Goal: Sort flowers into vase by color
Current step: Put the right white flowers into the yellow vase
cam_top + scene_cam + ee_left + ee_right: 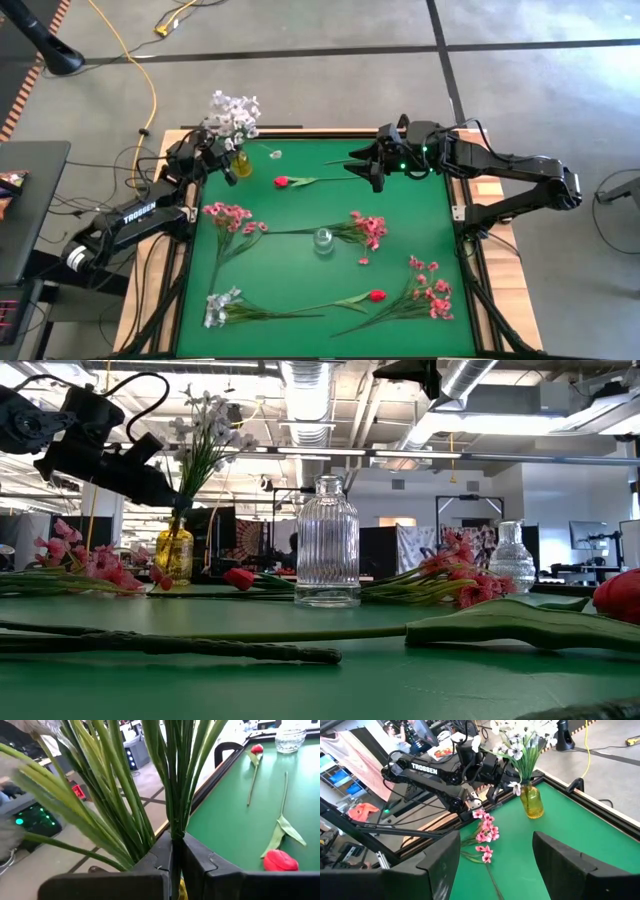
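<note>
While left hand (176, 865) pinches white flowers (233, 116) in yellow vase (242, 164), right hand (495, 865) gapes wide.

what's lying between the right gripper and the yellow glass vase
In the high view, a red bud on a green stem lies on the mat between the open right gripper and the yellow glass vase.

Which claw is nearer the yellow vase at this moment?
Left. The left claw is shut on the white flowers standing in the yellow vase, right beside it. The right claw hangs open across the table, near the far edge.
</note>
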`<state>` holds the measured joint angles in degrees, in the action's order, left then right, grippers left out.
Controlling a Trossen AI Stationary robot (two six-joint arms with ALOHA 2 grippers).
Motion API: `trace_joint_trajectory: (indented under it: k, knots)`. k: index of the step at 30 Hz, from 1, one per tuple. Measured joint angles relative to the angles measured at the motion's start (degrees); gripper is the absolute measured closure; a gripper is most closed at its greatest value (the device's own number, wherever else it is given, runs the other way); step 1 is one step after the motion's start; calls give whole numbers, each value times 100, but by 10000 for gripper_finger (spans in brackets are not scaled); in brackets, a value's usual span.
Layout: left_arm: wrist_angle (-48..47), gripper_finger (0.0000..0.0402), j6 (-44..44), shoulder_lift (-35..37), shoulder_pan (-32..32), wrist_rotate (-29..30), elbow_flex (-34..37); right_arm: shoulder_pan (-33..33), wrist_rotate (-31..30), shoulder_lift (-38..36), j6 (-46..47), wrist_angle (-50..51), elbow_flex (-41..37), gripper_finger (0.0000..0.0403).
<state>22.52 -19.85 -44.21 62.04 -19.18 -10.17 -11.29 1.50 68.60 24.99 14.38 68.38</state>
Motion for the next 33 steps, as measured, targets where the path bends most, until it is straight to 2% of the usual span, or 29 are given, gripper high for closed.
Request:
trace_joint_trajectory:
  k: [6, 13, 26, 33]
  knots:
    - [20, 385, 269, 0, 0, 27, 0, 0, 0, 0, 0, 12, 0, 127]
    - [120, 353, 469, 0, 0, 305, 0, 0, 0, 0, -2, 17, 0, 127]
    - [142, 271, 795, 2, 0, 268, 0, 0, 0, 0, -2, 17, -2, 127]
    - [140, 258, 725, 2, -2, 115, -12, 0, 0, 0, -4, 17, -2, 127]
